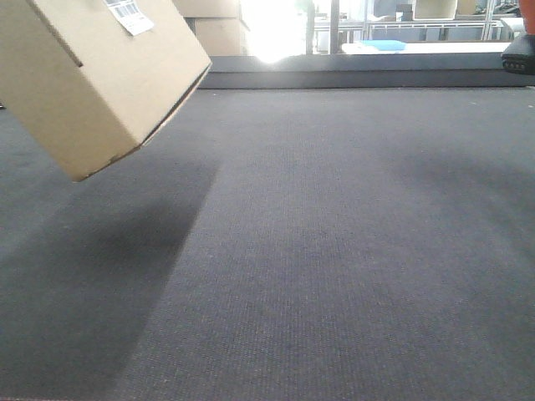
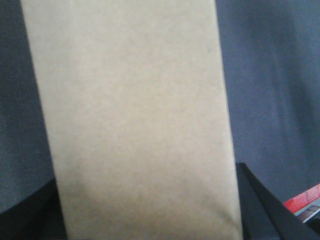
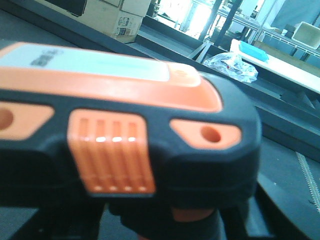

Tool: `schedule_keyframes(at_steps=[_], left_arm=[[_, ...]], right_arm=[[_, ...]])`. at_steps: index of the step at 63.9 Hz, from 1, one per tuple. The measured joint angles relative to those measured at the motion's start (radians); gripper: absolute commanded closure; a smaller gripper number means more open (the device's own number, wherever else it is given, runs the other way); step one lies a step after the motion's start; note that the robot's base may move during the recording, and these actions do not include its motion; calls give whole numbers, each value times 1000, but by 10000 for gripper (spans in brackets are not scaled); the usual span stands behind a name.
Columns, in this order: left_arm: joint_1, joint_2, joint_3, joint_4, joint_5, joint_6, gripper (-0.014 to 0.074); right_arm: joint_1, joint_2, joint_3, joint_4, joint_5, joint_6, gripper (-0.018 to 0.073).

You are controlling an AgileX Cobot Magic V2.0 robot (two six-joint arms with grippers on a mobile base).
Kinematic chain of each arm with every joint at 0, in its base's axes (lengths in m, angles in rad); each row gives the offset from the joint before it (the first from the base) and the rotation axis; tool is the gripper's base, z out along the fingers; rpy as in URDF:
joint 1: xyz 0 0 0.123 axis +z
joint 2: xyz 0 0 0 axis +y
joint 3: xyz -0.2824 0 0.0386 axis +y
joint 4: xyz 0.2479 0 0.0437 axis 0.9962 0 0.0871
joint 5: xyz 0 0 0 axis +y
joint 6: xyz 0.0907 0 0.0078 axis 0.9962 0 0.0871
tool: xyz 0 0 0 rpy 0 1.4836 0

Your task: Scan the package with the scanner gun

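Tilted package (image 1: 92, 75) airborne at 10 o'clock above bench (image 1: 334, 251), barcode sticker (image 1: 129, 14) up, sides clamped by left claw (image 2: 150, 220). Stiff, probably light cardboard: grip flat faces. At 2 o'clock, scanner gun (image 3: 125, 125) held in right claw (image 3: 165, 222).

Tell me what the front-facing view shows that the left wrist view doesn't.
Only the front-facing view shows the package tilted and lifted clear of the grey mat, the white barcode sticker on its upper face, the stacked boxes behind, and a bit of the scanner gun at the top right edge. Only the left wrist view shows the left hand, its dark fingers flanking the package's lower corners, and a red object. Both show the brown package and the grey mat.
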Motion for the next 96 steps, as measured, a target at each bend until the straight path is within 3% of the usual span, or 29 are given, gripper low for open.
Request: schedule_keyframes(at_steps=[17, 27, 41, 51, 59, 69, 81, 96], left_arm=[[0, 0, 0, 0, 0, 0, 708], [0, 0, 0, 25, 0, 0, 708], [0, 0, 0, 142, 0, 0, 708], [0, 0, 0, 215, -4, -15, 708], [0, 4, 0, 282, -27, -42, 708], [0, 34, 0, 308, -38, -46, 708], [0, 57, 0, 336, -68, -46, 708], [-2, 91, -2, 458, -92, -55, 708]], right_arm=[[0, 0, 0, 29, 0, -2, 715], [0, 0, 0, 179, 0, -2, 715], [0, -2, 0, 381, 0, -2, 719], [0, -5, 4, 447, -3, -2, 719], [0, -16, 56, 457, -49, -2, 719], [0, -58, 169, 459, -172, 8, 720], [0, -74, 300, 445, -311, 144, 721], [1, -38, 345, 337, -403, 247, 721]])
